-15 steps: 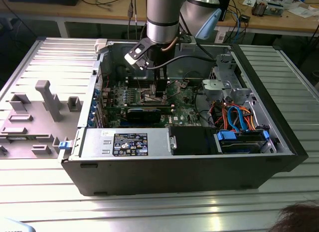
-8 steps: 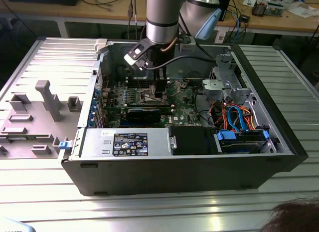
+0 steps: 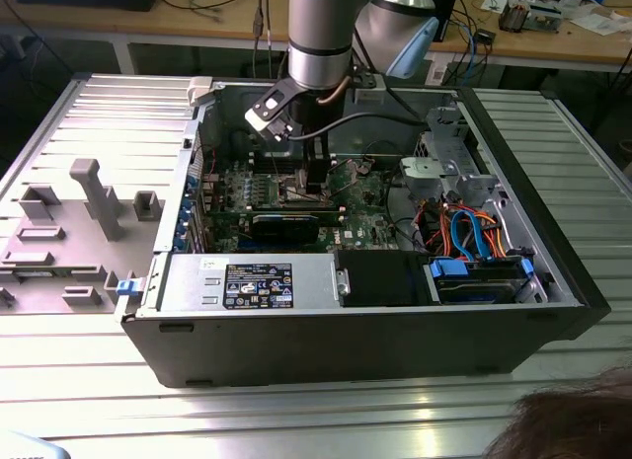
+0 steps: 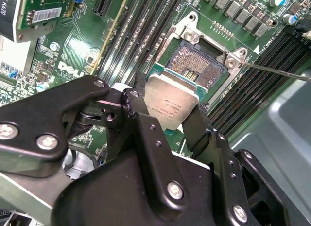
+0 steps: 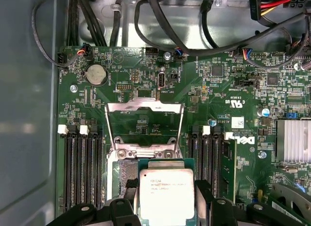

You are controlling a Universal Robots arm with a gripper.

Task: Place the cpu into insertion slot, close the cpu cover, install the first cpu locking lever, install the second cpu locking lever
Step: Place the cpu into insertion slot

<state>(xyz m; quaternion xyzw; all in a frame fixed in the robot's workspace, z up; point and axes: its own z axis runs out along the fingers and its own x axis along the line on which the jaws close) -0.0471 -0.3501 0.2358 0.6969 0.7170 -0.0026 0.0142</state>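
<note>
Claw (image 4: pixel 168 110) clenched on the cpu (image 4: pixel 170 102) — small print on its lid — close over the insertion slot (image 4: pixel 198 65).

Tool (image 5: pixel 166 199) grips cpu (image 5: pixel 166 191) over insertion slot (image 5: pixel 124 170); cpu cover (image 5: pixel 144 106) raised open.

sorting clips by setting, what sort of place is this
Probably a robotics lab or electronics workshop: an open computer case sits on a ribbed metal table, a robot arm reaches into it with the cpu in its claw, and a wooden bench behind carries loose cables.
</note>
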